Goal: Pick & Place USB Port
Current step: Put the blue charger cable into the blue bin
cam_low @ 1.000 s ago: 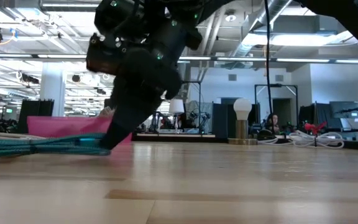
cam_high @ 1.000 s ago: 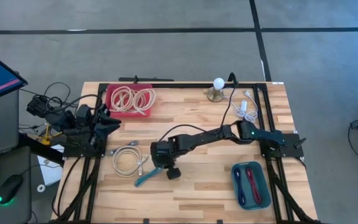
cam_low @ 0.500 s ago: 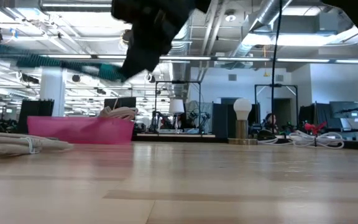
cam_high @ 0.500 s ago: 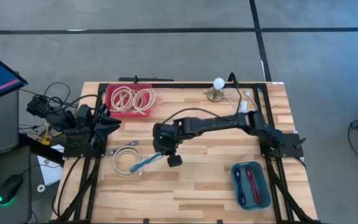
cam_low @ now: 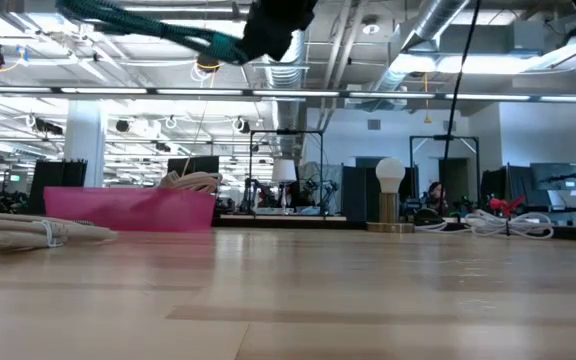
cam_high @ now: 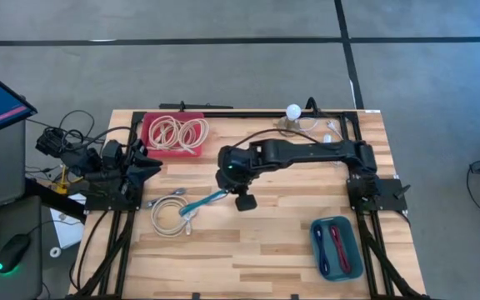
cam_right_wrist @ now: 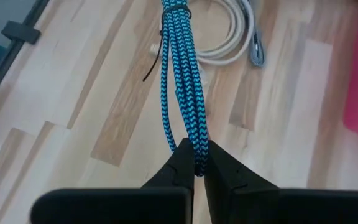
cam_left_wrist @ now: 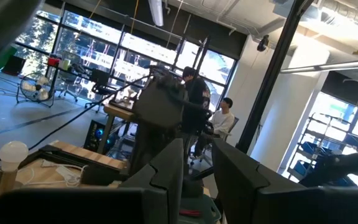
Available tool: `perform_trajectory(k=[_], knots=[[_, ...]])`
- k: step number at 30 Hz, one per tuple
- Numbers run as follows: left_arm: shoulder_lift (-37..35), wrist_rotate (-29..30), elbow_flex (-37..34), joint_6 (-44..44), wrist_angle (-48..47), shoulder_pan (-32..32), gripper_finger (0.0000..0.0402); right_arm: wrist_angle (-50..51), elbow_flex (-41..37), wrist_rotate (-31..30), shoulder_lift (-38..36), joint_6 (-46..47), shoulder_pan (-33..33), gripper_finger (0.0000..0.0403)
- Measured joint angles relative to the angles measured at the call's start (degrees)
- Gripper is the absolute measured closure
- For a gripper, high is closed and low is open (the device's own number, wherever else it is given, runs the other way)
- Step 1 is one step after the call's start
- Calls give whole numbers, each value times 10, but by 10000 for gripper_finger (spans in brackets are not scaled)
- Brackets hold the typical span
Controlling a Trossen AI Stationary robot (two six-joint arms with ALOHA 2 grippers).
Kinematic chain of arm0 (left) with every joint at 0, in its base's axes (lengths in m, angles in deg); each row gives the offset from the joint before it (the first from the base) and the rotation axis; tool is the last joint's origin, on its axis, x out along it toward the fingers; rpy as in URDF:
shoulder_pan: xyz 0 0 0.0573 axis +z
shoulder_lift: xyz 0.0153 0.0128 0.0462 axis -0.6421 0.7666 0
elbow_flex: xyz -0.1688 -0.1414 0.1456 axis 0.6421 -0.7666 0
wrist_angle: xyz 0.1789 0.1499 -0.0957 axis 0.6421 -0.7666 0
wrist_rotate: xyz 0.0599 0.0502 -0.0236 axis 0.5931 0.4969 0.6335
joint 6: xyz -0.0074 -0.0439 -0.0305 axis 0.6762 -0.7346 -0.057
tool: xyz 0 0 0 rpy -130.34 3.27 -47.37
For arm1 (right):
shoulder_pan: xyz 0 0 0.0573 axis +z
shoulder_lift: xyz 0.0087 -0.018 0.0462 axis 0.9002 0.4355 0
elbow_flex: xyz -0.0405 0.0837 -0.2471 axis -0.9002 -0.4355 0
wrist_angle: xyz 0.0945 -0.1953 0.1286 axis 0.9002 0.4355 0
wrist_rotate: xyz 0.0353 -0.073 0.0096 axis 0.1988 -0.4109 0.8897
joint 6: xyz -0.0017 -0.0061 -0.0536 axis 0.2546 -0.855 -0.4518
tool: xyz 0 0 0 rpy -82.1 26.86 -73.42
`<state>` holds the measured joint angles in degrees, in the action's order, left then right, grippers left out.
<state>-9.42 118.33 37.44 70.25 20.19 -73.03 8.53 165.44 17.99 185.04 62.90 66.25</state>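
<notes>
The blue-and-black braided cable bundle [cam_right_wrist: 178, 68], bound by a black tie, hangs out level from my right gripper [cam_right_wrist: 196, 163], which is shut on it. In the high view the right gripper [cam_high: 225, 193] is over the table's middle and the bundle [cam_high: 202, 202] points toward the left, its free end above a white cable coil [cam_high: 169, 215]. In the low view the bundle [cam_low: 148, 25] is high above the tabletop. My left gripper [cam_high: 144, 162] waits at the table's left edge; its fingers [cam_left_wrist: 173, 165] stand apart. My right gripper pinches the looped end of the braided bundle [cam_right_wrist: 192, 148] between its two fingers, several strands together. The fingers lie along the bundle, which runs straight out beyond them. The bundle is lifted clear of the table and held nearly level, sloping slightly.
A pink tray [cam_high: 150, 137] of white cables sits at the far left. A teal bin [cam_high: 317, 242] holding red and blue cables is near the right corner. A lamp with a round bulb [cam_high: 292, 112] and white cords [cam_high: 327, 142] are at the far right edge.
My right gripper has risen from table height and moved toward the far and right edges, staying shut on the braided bundle. The bundle, which lay near the tabletop, is now lifted clear and carried high, its free end swinging over the white coil.
</notes>
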Motion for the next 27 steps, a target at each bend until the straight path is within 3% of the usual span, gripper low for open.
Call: perform_trajectory(k=[12, 20, 27], knots=[[0, 0, 0, 2, 0, 0, 316, 145, -1, -73, -82, 21, 29, 398], [0, 0, 0, 2, -2, 0, 316, 249, -1, -120, -157, 94, 47, 398], [0, 0, 0, 2, -2, 0, 316, 278, -62, -166, -255, 206, 72, 398]])
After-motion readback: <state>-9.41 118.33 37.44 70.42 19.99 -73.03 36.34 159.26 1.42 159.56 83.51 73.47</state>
